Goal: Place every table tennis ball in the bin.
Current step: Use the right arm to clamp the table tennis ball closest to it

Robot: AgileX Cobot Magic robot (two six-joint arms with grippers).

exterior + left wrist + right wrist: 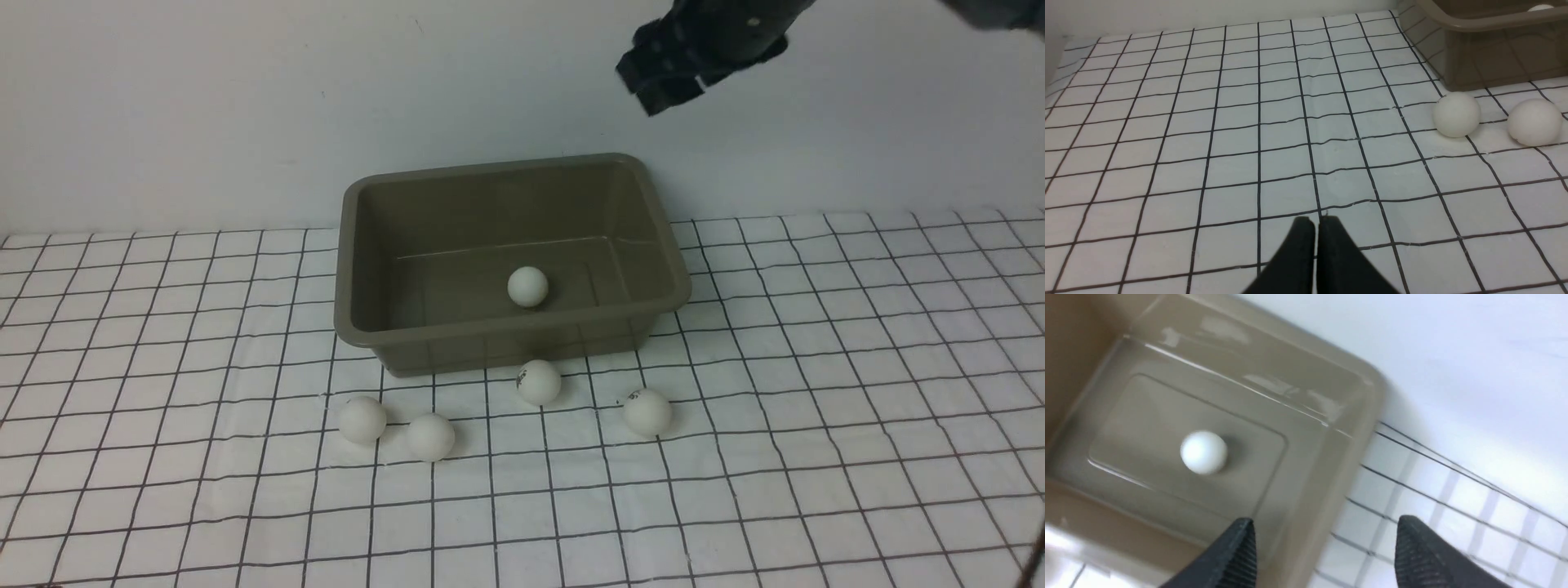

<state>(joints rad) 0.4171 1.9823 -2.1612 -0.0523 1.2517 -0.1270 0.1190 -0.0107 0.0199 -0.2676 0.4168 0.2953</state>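
Observation:
The olive-grey bin (506,328) stands on the checked cloth with one white table tennis ball (527,287) on its floor. Several more balls lie in front of it, among them one with a dark mark (539,381), one to its right (647,412) and a pair at the left (362,419). My right gripper (653,86) hangs open and empty high above the bin's far right corner. In its wrist view the gripper (1327,526) frames the bin's rim (1367,400), with the ball (1203,452) inside. My left gripper (1316,222) is shut and empty, low over the cloth, well apart from two balls (1456,114).
A white wall rises right behind the bin. The black-gridded white cloth (816,408) covers the table on both sides of the bin. The left arm does not show in the front view.

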